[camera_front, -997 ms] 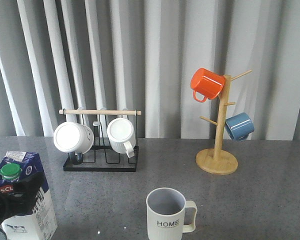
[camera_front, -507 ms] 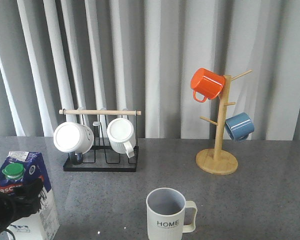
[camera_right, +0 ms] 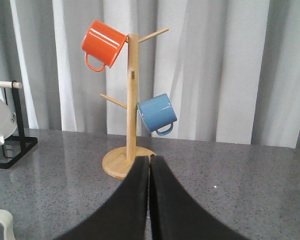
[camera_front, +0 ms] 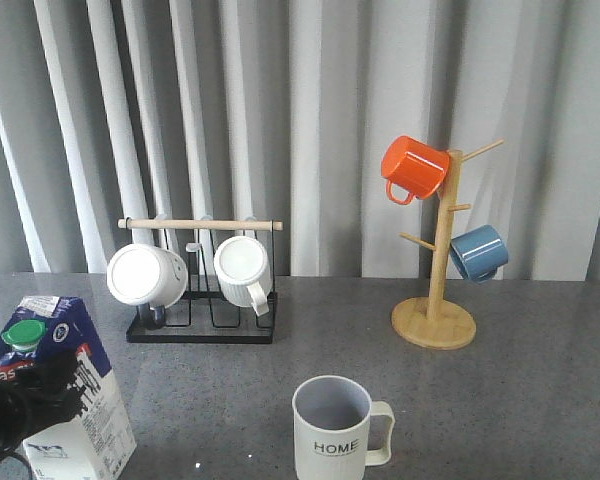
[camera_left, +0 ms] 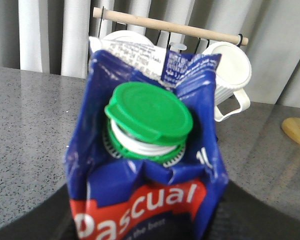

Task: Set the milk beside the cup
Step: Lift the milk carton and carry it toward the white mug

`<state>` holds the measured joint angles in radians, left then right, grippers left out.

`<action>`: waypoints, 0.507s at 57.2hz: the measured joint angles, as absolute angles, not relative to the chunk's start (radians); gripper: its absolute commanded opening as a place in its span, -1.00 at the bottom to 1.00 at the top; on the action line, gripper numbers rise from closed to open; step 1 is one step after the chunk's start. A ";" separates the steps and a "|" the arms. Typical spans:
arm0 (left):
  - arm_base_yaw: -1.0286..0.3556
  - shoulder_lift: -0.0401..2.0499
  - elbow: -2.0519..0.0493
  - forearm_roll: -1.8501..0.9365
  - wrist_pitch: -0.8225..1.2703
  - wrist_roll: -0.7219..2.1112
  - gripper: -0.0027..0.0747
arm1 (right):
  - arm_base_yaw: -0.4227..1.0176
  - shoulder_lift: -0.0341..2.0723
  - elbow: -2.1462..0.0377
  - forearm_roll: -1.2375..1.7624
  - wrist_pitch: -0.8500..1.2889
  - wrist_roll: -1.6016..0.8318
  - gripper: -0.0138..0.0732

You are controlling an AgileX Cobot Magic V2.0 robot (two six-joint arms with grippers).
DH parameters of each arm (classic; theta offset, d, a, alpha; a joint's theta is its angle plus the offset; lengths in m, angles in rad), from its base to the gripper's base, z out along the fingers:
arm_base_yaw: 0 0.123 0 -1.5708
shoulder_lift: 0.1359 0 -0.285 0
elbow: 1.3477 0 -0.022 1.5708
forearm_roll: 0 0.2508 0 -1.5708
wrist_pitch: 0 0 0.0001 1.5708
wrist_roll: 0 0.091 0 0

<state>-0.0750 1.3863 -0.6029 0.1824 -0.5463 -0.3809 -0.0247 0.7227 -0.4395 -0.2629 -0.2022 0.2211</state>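
The milk (camera_front: pixel 80 395), a blue and white carton with a green cap (camera_left: pixel 149 112) and a red "Pascual" label, leans at the table's near left corner. My left gripper (camera_front: pixel 22 405) is shut on it, with dark fingers (camera_left: pixel 37 220) on either side of the carton. Its base runs out of the front view, so I cannot tell whether it touches the table. The cup (camera_front: pixel 335 430), a cream mug lettered "HOME" with its handle to the right, stands at the front centre, well right of the milk. My right gripper (camera_right: pixel 149 161) is shut on nothing, above the table facing the mug tree.
A black wire rack (camera_front: pixel 202 325) with a wooden bar holds two white ribbed mugs (camera_front: pixel 242 268) behind the milk. A wooden mug tree (camera_front: pixel 435 320) at the back right carries an orange mug (camera_front: pixel 415 165) and a blue mug (camera_front: pixel 478 252). Grey curtains hang behind the table.
The milk, held in my left gripper, has shifted to the right and a little up, and now leans more. The cup and the right gripper have not moved.
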 measured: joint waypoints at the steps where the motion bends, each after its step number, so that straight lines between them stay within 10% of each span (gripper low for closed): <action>1: -0.075 1.386 -0.603 0.182 -0.546 -0.381 -0.58 | -0.025 0.723 -0.440 -0.263 -0.202 0.221 -0.70; 29: -0.076 1.345 -0.603 0.069 -0.553 -0.381 -0.57 | -0.025 0.723 -0.440 -0.263 -0.202 0.221 -0.70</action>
<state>-0.0758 1.3451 -0.6029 0.0688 -0.5532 -0.3809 -0.0247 0.7227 -0.4395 -0.2629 -0.2022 0.2211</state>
